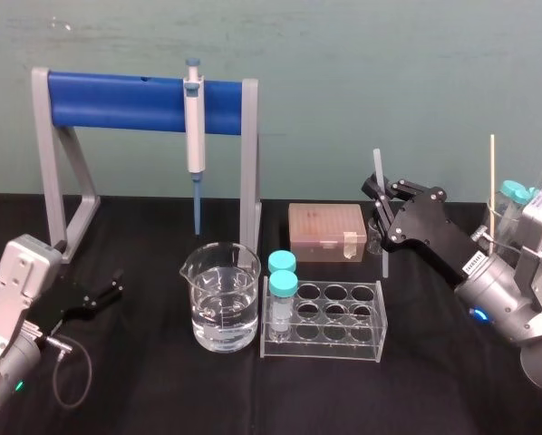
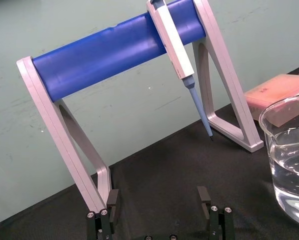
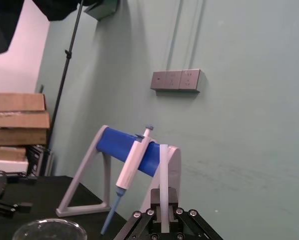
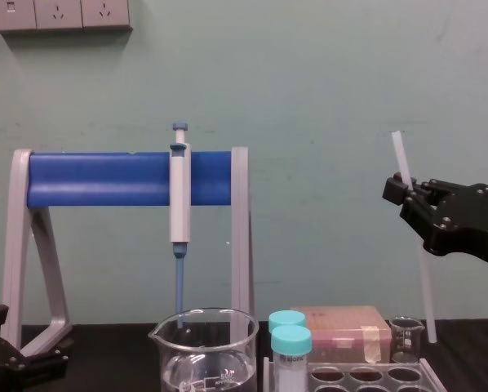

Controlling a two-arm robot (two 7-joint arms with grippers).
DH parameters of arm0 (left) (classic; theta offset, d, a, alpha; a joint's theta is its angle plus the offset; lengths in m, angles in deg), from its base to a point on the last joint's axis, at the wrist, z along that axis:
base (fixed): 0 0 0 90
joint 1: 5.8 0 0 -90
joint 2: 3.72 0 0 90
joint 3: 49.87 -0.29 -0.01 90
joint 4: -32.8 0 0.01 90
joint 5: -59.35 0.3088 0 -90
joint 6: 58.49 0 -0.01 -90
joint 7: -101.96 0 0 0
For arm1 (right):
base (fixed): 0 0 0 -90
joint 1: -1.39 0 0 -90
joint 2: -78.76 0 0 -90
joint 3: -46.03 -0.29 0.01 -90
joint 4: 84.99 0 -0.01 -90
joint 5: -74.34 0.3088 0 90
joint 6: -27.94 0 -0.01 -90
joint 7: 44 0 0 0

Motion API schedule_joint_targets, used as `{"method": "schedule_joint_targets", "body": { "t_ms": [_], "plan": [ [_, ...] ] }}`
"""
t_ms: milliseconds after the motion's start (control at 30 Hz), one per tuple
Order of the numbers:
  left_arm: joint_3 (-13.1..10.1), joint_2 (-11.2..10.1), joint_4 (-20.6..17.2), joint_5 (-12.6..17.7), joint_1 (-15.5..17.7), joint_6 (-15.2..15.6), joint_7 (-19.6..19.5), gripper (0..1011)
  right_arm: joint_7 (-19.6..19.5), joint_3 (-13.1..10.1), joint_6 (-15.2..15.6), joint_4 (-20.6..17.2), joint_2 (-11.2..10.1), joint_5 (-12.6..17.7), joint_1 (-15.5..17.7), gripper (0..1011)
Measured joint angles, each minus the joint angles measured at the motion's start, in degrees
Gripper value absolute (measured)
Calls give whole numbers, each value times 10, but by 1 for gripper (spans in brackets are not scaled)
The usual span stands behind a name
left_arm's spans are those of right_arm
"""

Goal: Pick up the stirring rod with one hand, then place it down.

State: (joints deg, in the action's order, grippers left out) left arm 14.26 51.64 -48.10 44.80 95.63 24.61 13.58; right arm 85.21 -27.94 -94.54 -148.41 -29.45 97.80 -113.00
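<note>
Right gripper (image 1: 378,193) is clamped on the stirring rod (image 1: 384,258). I see it near-upright, clear of the black tabletop (image 1: 144,381), beside the pink box (image 1: 325,231). Left gripper (image 1: 115,285) parked low left, jaws spread, empty. Green wall (image 1: 389,72) behind.

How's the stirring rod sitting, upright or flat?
Near upright, slightly tilted: stirring rod clamped in the right gripper, ends sticking out above and below. Left gripper parked, open.

Tube rack (image 1: 324,319), pink box (image 1: 325,232), sm. beaker (image 1: 372,241) crowd table (image 1: 425,337) by right pincer (image 1: 378,195); bare right of rack.
</note>
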Motion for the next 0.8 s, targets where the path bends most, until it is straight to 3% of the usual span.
{"method": "schedule_joint_targets", "body": {
  "t_ms": [467,800],
  "plan": [
    [0,0,0,0,0,0,0,1000,49,9,22,54,16,49,-23,79],
    [0,0,0,0,0,0,0,1000,66,14,19,93,22,56,-37,79]
  ]
}}
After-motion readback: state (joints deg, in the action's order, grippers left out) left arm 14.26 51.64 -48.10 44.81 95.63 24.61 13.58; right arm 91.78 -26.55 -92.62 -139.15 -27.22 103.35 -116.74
